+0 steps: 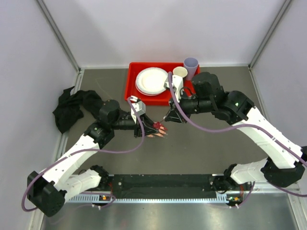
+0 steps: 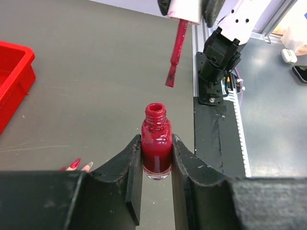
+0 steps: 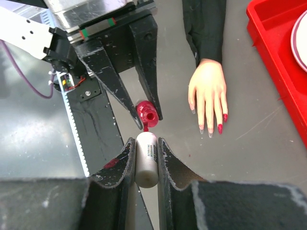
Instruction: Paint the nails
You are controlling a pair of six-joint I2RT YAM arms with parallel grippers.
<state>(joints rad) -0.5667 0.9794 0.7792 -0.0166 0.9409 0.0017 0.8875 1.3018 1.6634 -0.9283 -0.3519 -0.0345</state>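
Observation:
My left gripper point(image 2: 156, 140) is shut on an open bottle of dark red nail polish point(image 2: 156, 146) and holds it upright above the table. My right gripper point(image 3: 146, 142) is shut on the white brush cap point(image 3: 146, 160). Its red-coated brush point(image 2: 173, 57) hangs just above and beyond the bottle's mouth. The pale mannequin hand point(image 3: 208, 88) with a black sleeve point(image 3: 204, 24) lies flat beneath my left gripper. Two nails point(image 3: 220, 128) are dark red; the others look pale. In the top view both grippers point(image 1: 152, 123) point(image 1: 169, 117) meet over the hand point(image 1: 158, 135).
A red tray point(image 1: 130, 84) at the back holds white plates point(image 1: 151, 80), a cream cup point(image 1: 180, 72) and a purple cup point(image 1: 191, 64). A black cloth point(image 1: 72, 108) lies at the left. A black rail point(image 1: 163, 182) runs along the near edge.

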